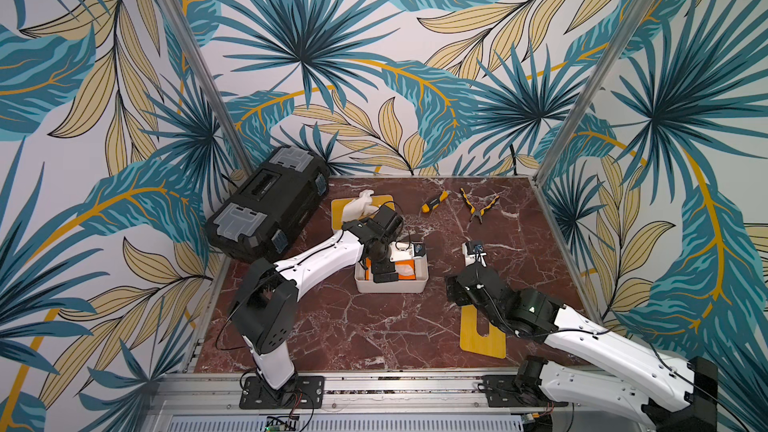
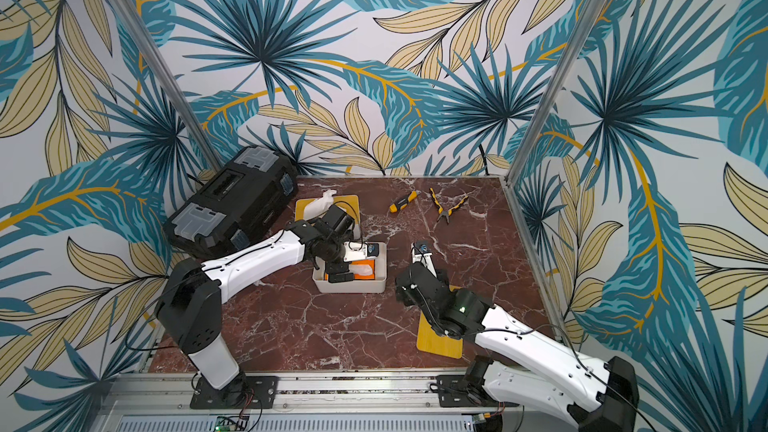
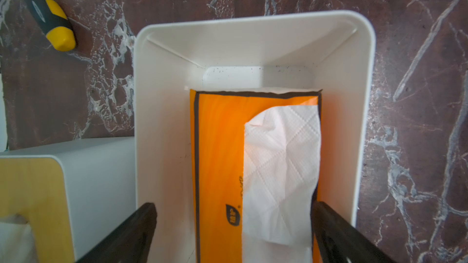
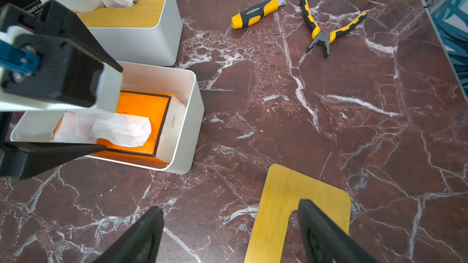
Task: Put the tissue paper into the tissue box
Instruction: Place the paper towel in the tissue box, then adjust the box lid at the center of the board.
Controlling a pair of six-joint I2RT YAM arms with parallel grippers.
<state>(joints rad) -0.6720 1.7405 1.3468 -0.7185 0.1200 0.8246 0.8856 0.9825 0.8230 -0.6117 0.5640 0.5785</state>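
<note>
The tissue paper, an orange pack point(image 3: 217, 148) with a white sheet sticking out of its slot, lies inside the open white tissue box point(image 3: 253, 18) at the table's middle; both top views show the pack point(image 1: 405, 270) point(image 2: 361, 271) in the box point(image 1: 390, 286) point(image 2: 349, 286). My left gripper point(image 3: 234, 206) reaches down into the box, open, its fingers on either side of the pack; one is well clear, the other stands close to the pack's edge. My right gripper point(image 4: 230, 211) hangs open and holding nothing, well above the table beside the box point(image 4: 187, 127), one finger above a wooden lid point(image 4: 278, 198).
The slotted wooden lid point(image 1: 482, 342) lies flat at the front right. A second tissue box point(image 1: 361, 207) with its lid on and tissue sticking out stands just behind. A black toolbox point(image 1: 266, 201) is at the back left, with a utility knife point(image 1: 434, 201) and pliers point(image 1: 478, 205) at the back.
</note>
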